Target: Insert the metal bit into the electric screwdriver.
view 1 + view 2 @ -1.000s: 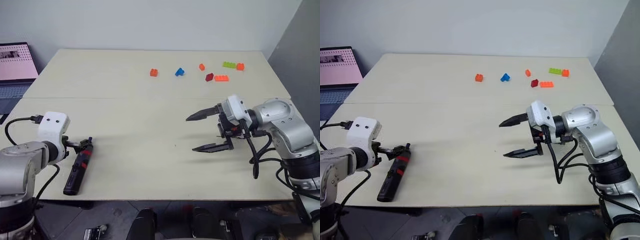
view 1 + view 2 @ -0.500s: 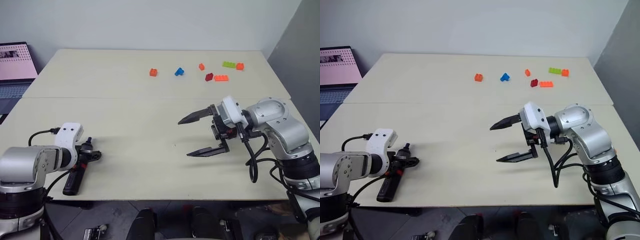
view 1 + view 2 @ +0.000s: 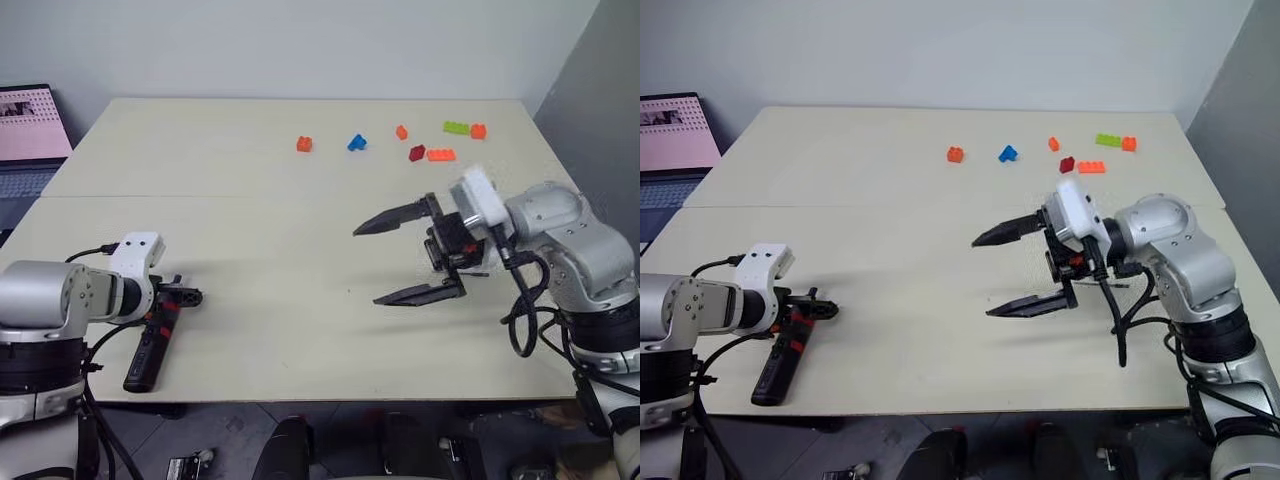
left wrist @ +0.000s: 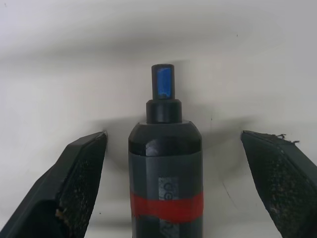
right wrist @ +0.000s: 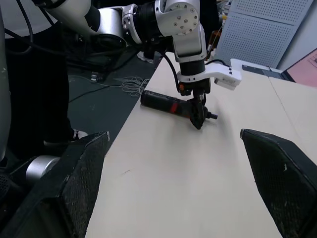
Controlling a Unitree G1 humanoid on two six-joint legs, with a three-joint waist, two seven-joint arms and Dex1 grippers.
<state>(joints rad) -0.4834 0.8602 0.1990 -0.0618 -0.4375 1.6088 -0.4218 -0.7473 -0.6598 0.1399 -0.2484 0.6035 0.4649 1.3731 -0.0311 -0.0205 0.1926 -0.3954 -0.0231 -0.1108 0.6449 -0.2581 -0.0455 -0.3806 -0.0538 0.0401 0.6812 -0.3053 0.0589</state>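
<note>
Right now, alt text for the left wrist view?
The electric screwdriver, black with a red band, lies on the pale table between the open left end effector fingers, nose pointing away. Neither finger touches it.

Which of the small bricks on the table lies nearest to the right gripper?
The flat orange brick, beside the dark red one. It lies closest to the right gripper; the green, blue and other orange bricks are farther.

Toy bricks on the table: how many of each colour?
Orange: 4
Blue: 1
Dark red: 1
Green: 1
Total: 7
</note>
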